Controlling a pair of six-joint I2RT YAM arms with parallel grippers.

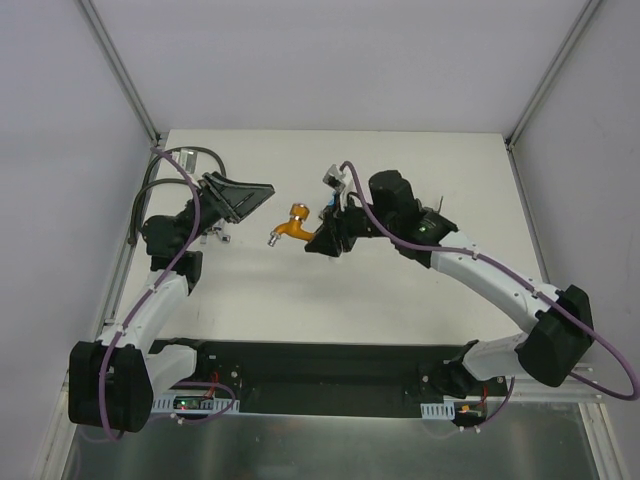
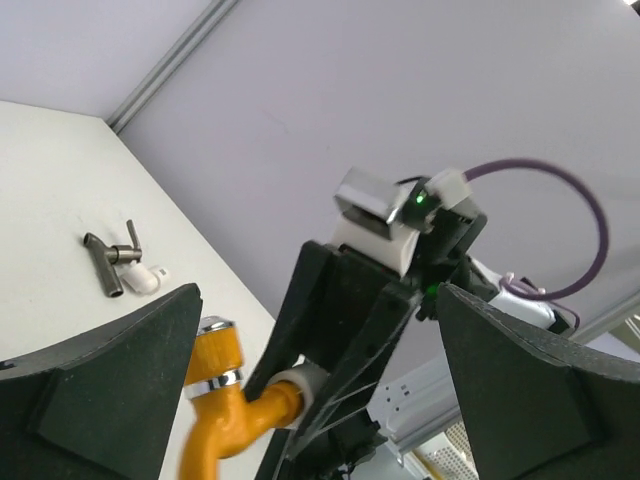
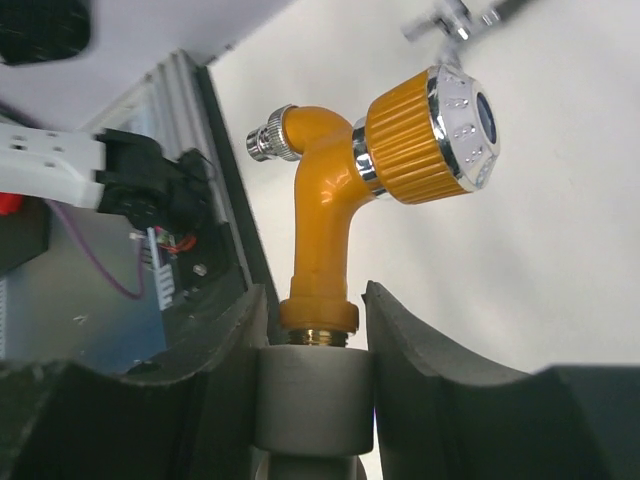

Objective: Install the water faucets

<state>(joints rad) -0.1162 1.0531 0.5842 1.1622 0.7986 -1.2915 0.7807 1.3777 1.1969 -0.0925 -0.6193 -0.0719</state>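
Reaching in from the near edge of the white table [image 1: 400, 160], the right arm [image 1: 490, 280] and left arm [image 1: 160, 295] face each other above its middle. The right gripper [image 3: 315, 310] is pressed in on the orange faucet [image 3: 330, 230], pinching the pale cylindrical end below its brass collar. That grip holds the faucet off the table with its body, ribbed knob and silver-tipped spout all free. The left gripper [image 2: 318, 300] is spread wide, near the faucet but apart from it, with the spout aimed its way. This looks like a handover just finished, with the right side carrying the faucet away from the left to set it down. Farther back, a dark grey faucet [image 2: 108, 262] lies on the table with a small white fitting [image 2: 150, 280] just beside it, apparently awaiting its turn.
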